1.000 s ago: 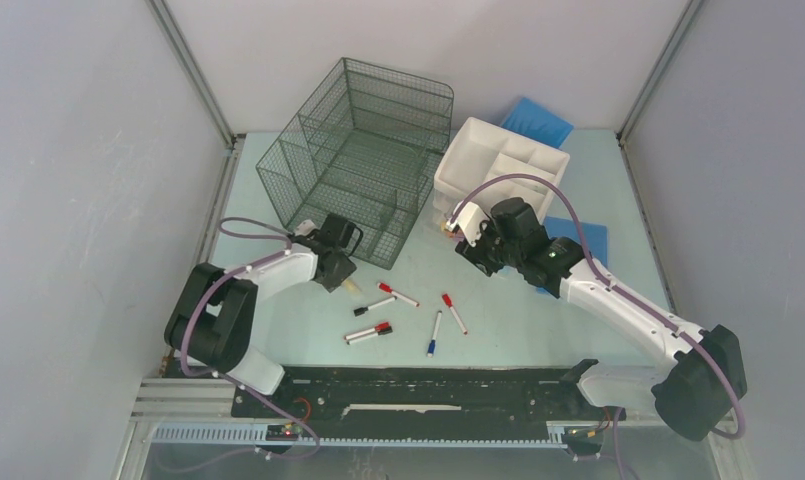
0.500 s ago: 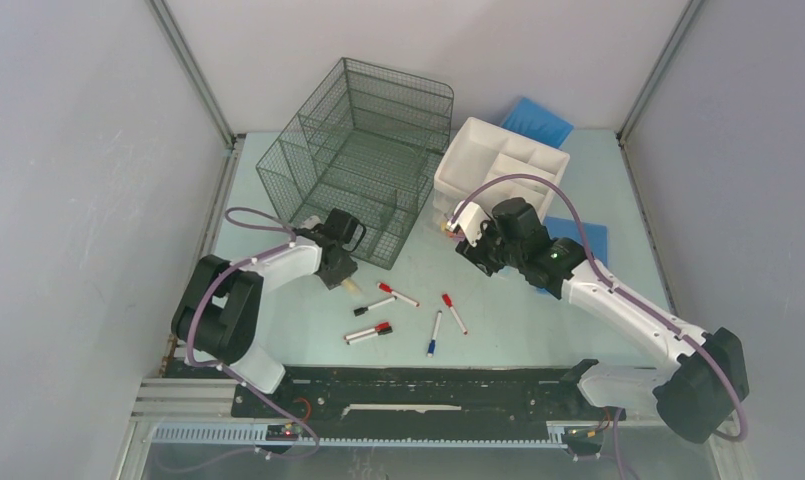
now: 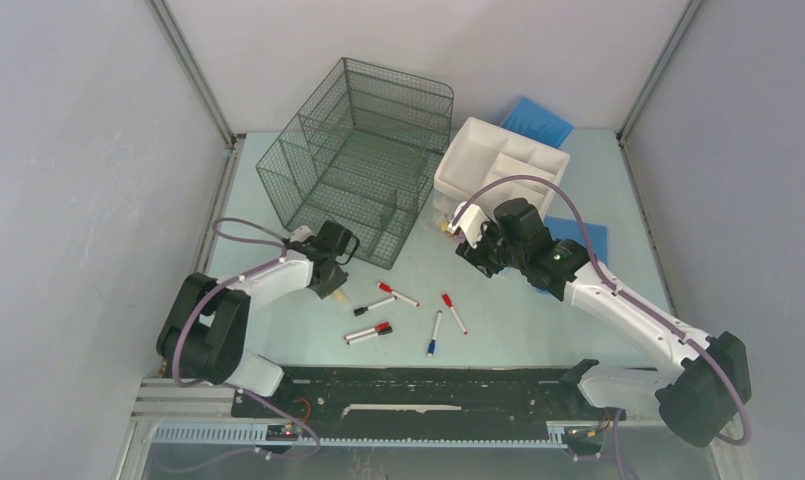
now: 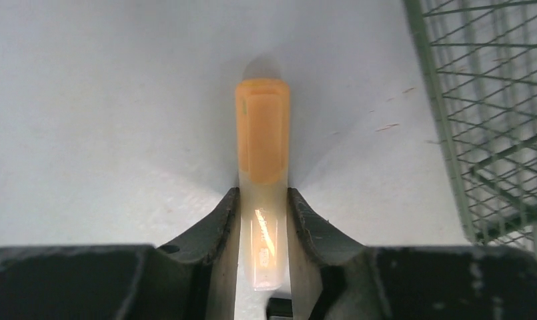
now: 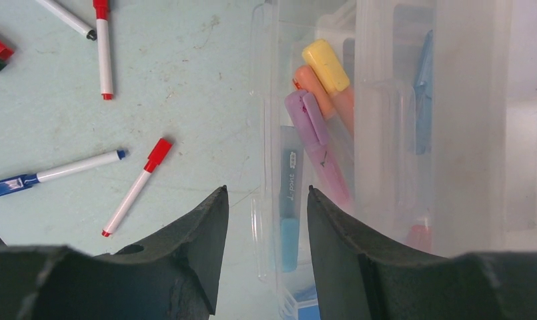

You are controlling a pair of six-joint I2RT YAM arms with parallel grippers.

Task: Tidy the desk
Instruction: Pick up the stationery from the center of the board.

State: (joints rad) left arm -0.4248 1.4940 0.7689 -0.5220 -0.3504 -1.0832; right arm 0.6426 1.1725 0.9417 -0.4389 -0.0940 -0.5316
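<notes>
Left gripper point(image 4: 264, 197) has drawn back slightly and closed its jaws on the orange-capped highlighter point(image 4: 263, 130) lying on the desk point(image 3: 518, 330) (mint tabletop beneath both arms). I judge lifting comes next. Right gripper point(image 5: 264, 200) hovers half-open, empty, before the clear drawer point(image 5: 385, 133).

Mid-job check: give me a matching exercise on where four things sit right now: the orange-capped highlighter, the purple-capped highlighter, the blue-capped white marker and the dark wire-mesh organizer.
1. orange-capped highlighter
2. purple-capped highlighter
3. blue-capped white marker
4. dark wire-mesh organizer

A. inside the clear plastic drawer
B. lying loose on the mint-green desk
C. between the fingers of the left gripper
D. standing beside the white drawer unit

Pairs: 1-C, 2-A, 3-B, 4-D.
</notes>
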